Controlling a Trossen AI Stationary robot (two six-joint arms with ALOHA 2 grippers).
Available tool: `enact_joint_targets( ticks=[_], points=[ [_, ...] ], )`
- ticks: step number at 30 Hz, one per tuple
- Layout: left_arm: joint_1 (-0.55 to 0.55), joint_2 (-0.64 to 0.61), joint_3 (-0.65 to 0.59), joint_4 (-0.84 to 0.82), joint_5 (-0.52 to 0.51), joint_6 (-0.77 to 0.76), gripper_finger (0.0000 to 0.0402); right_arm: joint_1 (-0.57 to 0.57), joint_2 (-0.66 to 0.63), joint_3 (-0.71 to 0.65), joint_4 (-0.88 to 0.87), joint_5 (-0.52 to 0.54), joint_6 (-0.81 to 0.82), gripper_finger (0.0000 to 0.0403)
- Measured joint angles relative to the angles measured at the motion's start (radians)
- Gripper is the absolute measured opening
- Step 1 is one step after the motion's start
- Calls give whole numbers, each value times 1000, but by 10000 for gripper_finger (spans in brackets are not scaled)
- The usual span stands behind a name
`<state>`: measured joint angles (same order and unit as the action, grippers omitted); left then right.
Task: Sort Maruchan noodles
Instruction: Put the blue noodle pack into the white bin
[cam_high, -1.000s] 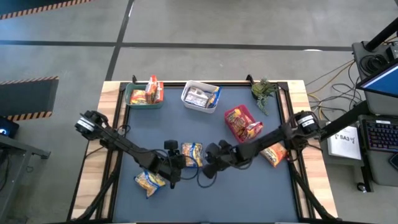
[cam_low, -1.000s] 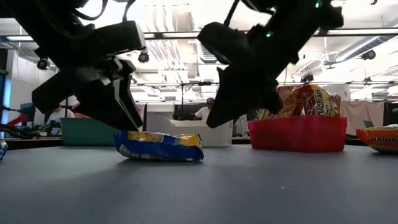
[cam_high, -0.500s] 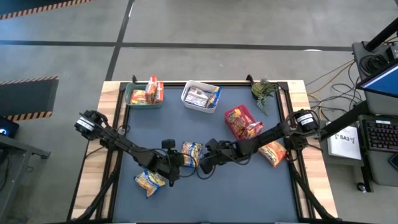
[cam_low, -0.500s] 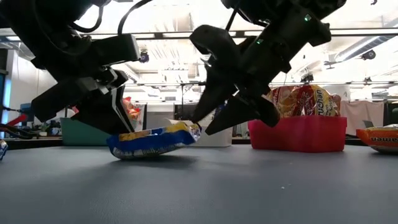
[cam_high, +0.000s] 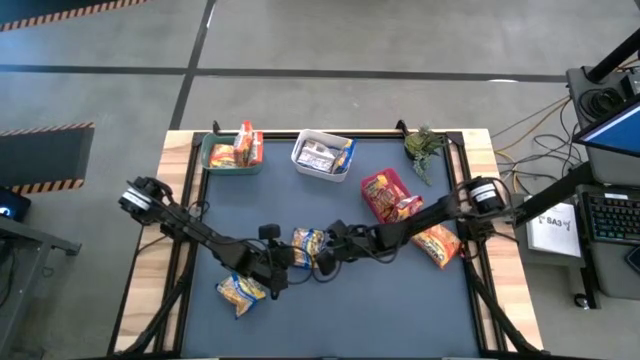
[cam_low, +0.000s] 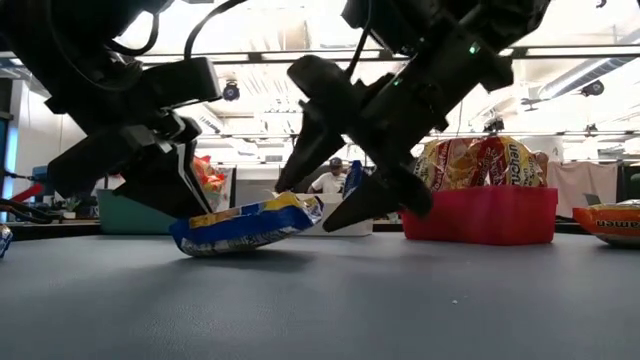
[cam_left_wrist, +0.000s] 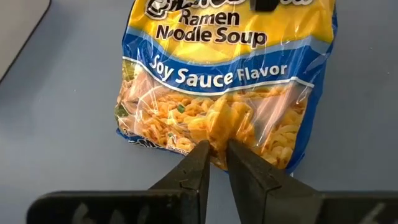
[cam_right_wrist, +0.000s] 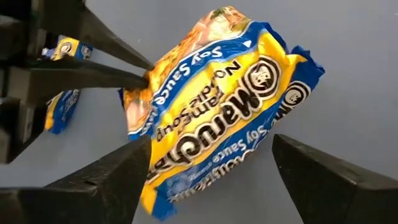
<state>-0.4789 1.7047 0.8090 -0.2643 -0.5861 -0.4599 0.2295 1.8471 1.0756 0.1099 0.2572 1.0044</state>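
Soy sauce ramen packet (cam_left_wrist: 227, 87): mid-mat, below the white bin (cam_high: 322, 155), one edge lifted. Left gripper (cam_left_wrist: 217, 163) pinches its edge; right gripper (cam_right_wrist: 211, 174) spread wide around its opposite end.

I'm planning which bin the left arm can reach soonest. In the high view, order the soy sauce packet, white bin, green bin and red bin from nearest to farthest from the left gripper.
1. Soy sauce packet: pinched in the left gripper, mid-table.
2. White bin: far edge, centre.
3. Green bin, far-left corner, and red bin, toward the right, are too close to call.
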Motion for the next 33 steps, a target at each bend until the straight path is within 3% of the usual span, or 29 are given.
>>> enact_joint_targets(
  ticks=[6, 24, 33],
  points=[
    [0, 0, -30, 36, 1, -28, 40, -11, 36, 0, 112, 0, -10, 340],
    [1, 2, -38, 64, 8, -29, 40, -19, 83, 0, 198, 30, -27, 320],
    [1, 3, -39, 71, 8, -34, 40, -21, 147, 0, 310, -23, -37, 320]
  ],
)
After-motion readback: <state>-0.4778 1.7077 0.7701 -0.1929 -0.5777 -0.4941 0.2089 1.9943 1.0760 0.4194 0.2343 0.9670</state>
